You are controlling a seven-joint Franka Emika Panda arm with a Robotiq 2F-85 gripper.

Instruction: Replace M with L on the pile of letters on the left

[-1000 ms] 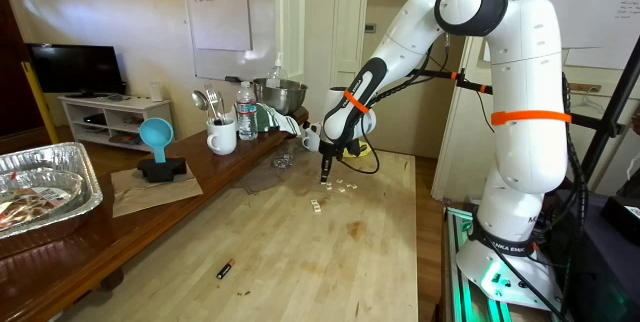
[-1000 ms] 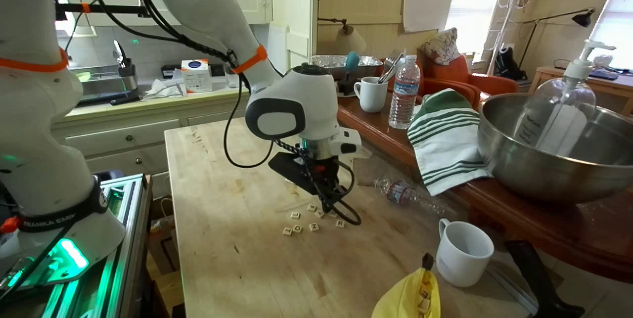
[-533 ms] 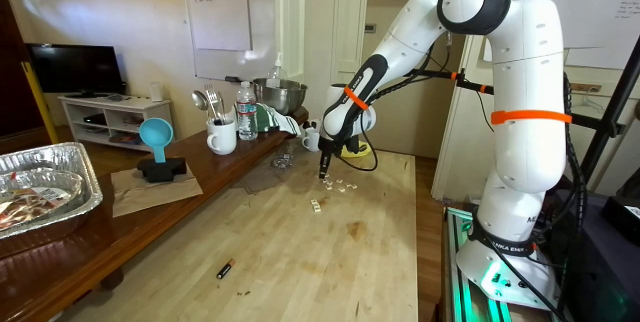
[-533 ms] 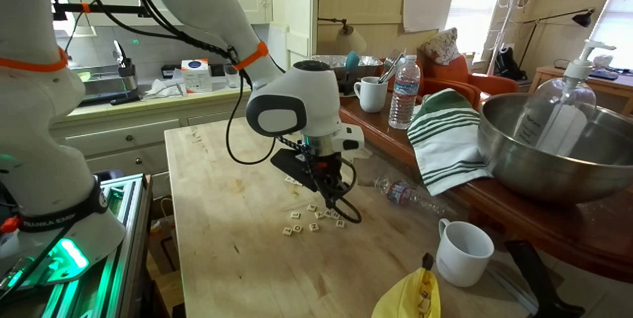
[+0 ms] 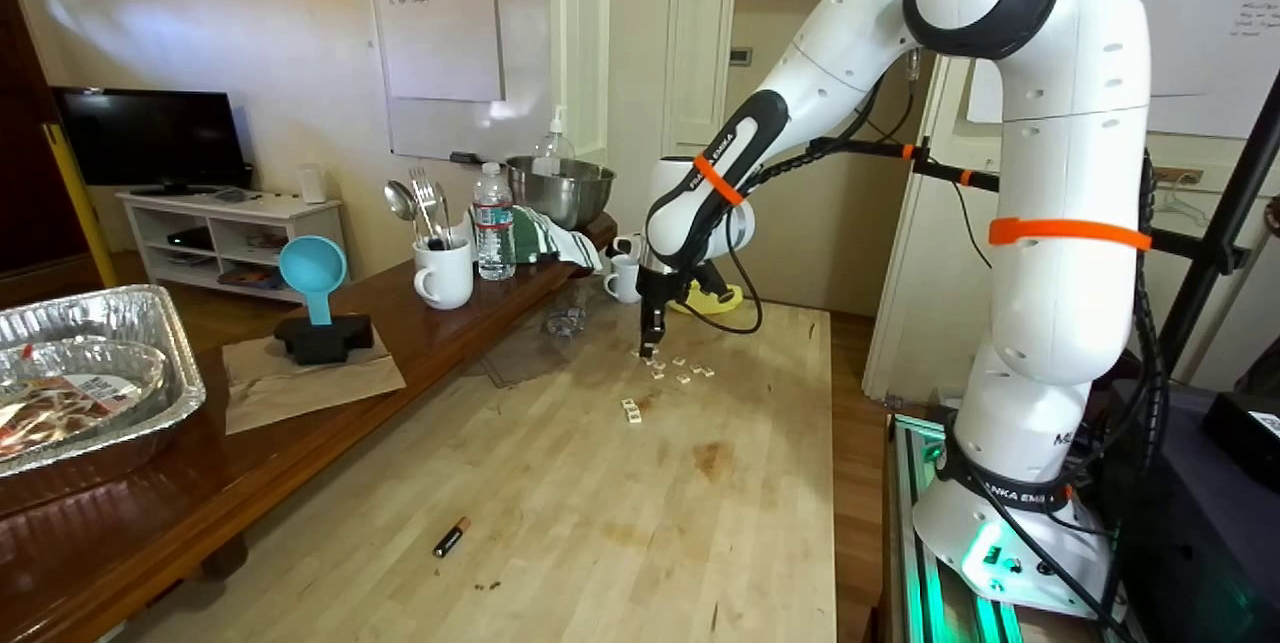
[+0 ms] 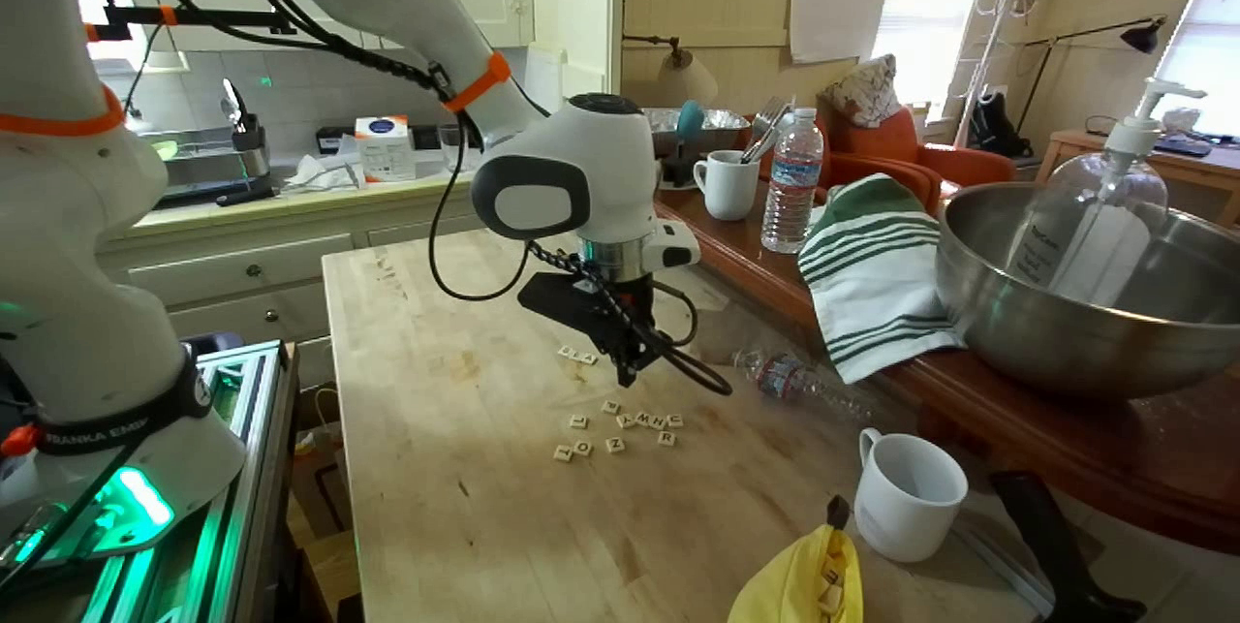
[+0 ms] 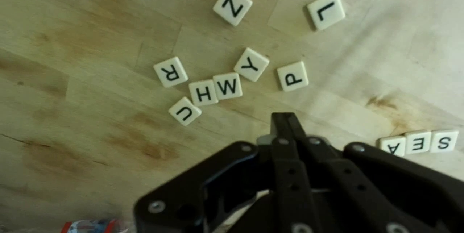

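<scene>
The pile of letters is a scatter of small cream tiles on the wooden table. In the wrist view, an R, a U (image 7: 185,111), an H, a W (image 7: 227,86) and a Y lie close together at left; seen from the opposite side, the W tile reads as M (image 6: 642,420) in an exterior view. The L (image 7: 326,11) lies apart at upper right and also shows in an exterior view (image 6: 578,421). My gripper (image 7: 284,120) is shut and empty, above the table. In both exterior views it (image 5: 648,353) (image 6: 627,381) hangs near the tiles, touching none.
A row of A, E and S tiles (image 7: 418,142) lies to the right in the wrist view. A plastic bottle (image 6: 790,379), a white mug (image 6: 911,495) and a yellow pouch (image 6: 799,575) stand or lie nearby. A raised brown ledge (image 5: 400,323) borders the table.
My gripper has lifted and drawn back from the letter tiles, uncovering the row that was partly hidden in an exterior view. The tiles that were visible have not visibly moved.
</scene>
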